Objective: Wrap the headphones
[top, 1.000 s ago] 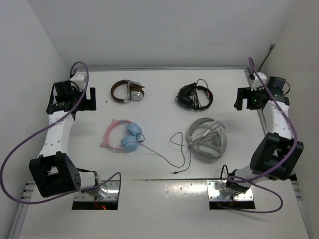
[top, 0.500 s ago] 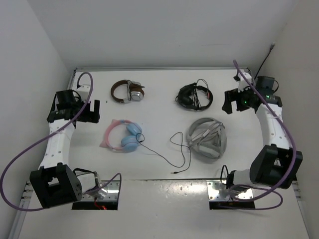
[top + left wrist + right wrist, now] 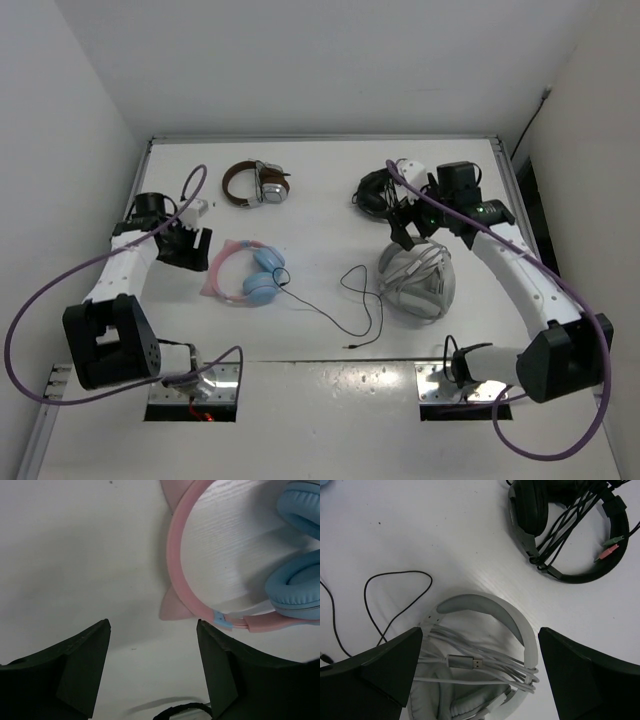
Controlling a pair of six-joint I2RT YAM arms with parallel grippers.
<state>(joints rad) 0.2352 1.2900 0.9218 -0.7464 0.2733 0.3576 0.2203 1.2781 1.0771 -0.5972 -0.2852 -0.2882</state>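
Observation:
The headphones [image 3: 245, 272] lie flat on the white table, left of centre, with a pink headband with cat ears and light blue earcups. Their thin black cable [image 3: 345, 300] trails loosely to the right and ends near the table's front edge. My left gripper [image 3: 188, 245] is open and empty, just left of the headband. In the left wrist view, the headband [image 3: 175, 555] and earcups [image 3: 295, 585] lie beyond the open left gripper [image 3: 152, 630]. My right gripper [image 3: 418, 225] is open and empty over the grey-white headphones. A loop of the cable [image 3: 395, 575] shows in the right wrist view, left of the right gripper [image 3: 480, 630].
Grey-white headphones [image 3: 415, 280] with a bundled white cable lie right of centre, also in the right wrist view [image 3: 485, 607]. Black headphones [image 3: 388, 192] with wrapped cable lie behind them, also in the right wrist view [image 3: 535, 515]. Brown-banded headphones [image 3: 255, 183] lie at the back left.
Both arms swung inward from the side walls. The left gripper came down beside the pink headband. The right gripper moved left to above the grey-white headphones.

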